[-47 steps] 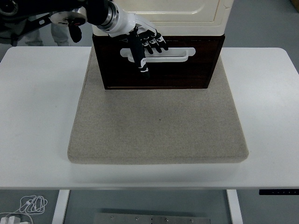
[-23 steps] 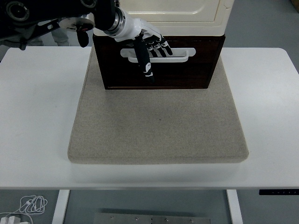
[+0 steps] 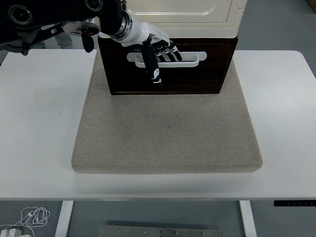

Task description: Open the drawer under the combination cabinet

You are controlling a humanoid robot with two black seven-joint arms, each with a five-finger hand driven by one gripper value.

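Left hand (image 3: 155, 49) reaches in from the upper left and sits at the white handle (image 3: 190, 58) of the drawer (image 3: 168, 66). Four fingers (image 3: 170, 51) are hooked into the handle slot at its left half, closed on the bar; the thumb (image 3: 153, 66) points straight down across the drawer front, below the handle. Right arm not seen.

Drawer: dark brown wood front, standing at the bottom of the cream combination cabinet (image 3: 182, 17), at the far middle of the worktop (image 3: 39, 123). Its front sits about flush with the cabinet body; whether a gap has opened cannot be told.

Cabinet stands on the far part of a grey-beige mat (image 3: 168, 133). The mat in front of the drawer is bare right up to its near edge, with white worktop beyond on all sides.

Surroundings: a white cable (image 3: 32, 216) lies on the floor at lower left, below the worktop edge.
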